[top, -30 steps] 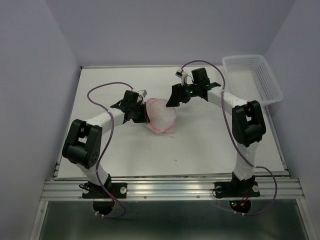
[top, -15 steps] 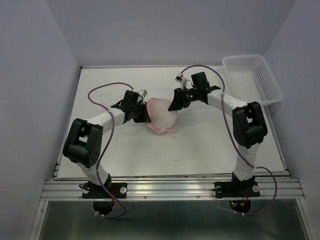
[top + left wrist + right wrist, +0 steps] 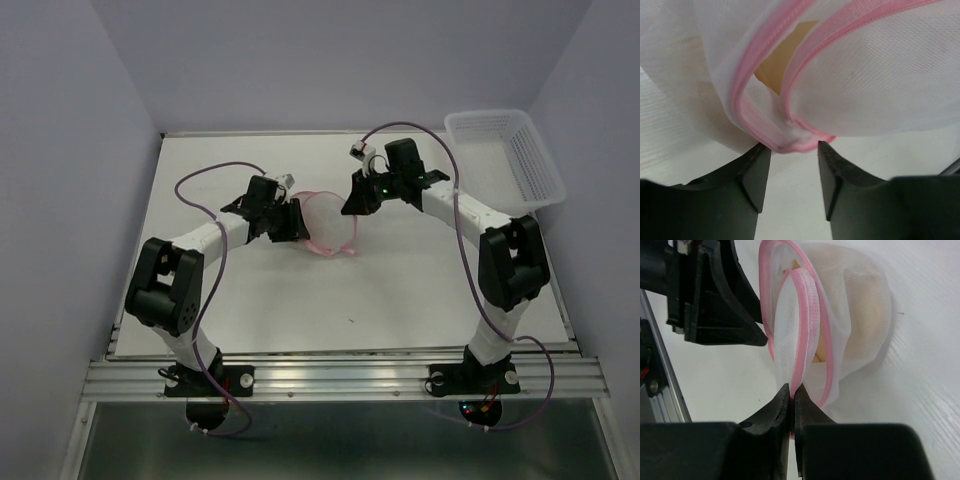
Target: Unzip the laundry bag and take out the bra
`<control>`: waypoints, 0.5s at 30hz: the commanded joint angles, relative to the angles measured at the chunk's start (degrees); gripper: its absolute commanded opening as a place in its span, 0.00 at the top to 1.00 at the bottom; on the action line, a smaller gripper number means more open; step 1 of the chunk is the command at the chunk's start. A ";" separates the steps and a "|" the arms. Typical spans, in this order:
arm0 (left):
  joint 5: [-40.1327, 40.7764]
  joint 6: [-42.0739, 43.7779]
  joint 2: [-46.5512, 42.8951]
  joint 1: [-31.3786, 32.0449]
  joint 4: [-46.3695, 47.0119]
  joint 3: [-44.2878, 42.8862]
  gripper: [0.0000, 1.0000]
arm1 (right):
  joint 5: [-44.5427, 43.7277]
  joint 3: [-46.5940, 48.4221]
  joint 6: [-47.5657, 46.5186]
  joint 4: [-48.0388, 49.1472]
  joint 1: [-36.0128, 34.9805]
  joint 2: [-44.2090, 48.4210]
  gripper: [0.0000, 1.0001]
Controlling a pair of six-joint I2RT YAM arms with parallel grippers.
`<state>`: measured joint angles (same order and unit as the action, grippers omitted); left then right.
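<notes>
The laundry bag (image 3: 326, 222), a round white mesh pouch with a pink zipper rim, lies between my two grippers mid-table. Its zipper gapes partly open, and the beige bra (image 3: 865, 315) shows inside through the mesh and through the gap (image 3: 785, 50). My left gripper (image 3: 297, 222) is open. The pink end of the bag's rim (image 3: 795, 142) sits just at its fingertips (image 3: 792, 150), untouched by either pad. My right gripper (image 3: 792, 390) is shut on a fold of the pink rim (image 3: 802, 325) at the bag's right side (image 3: 352, 207).
A white plastic lattice basket (image 3: 505, 152) stands at the table's far right edge. Purple cables loop above both arms. The left arm's black fingers (image 3: 735, 315) sit close against the bag's left side in the right wrist view.
My left gripper has opened and let go of the bag's rim. My right gripper has closed onto the rim at the bag's right side, and the bag has shifted slightly.
</notes>
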<state>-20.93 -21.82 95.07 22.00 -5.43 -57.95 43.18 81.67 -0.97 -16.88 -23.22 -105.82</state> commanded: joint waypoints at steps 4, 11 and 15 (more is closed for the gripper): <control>-3.33 -1.03 -7.97 -2.57 -0.81 -3.48 0.30 | -4.50 2.44 -11.68 -3.07 0.02 5.09 0.97; -7.21 -3.49 -8.14 -6.88 2.00 -3.30 0.30 | -7.59 1.74 -20.37 -5.43 0.02 9.75 0.97; -5.09 -3.14 -4.81 -7.23 0.33 -7.34 0.30 | -5.92 -0.45 -27.22 -7.37 0.02 12.91 0.96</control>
<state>-26.17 -24.71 89.01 14.76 -5.56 -60.42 36.99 81.84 -19.59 -22.63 -23.22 -97.34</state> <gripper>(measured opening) 0.702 0.087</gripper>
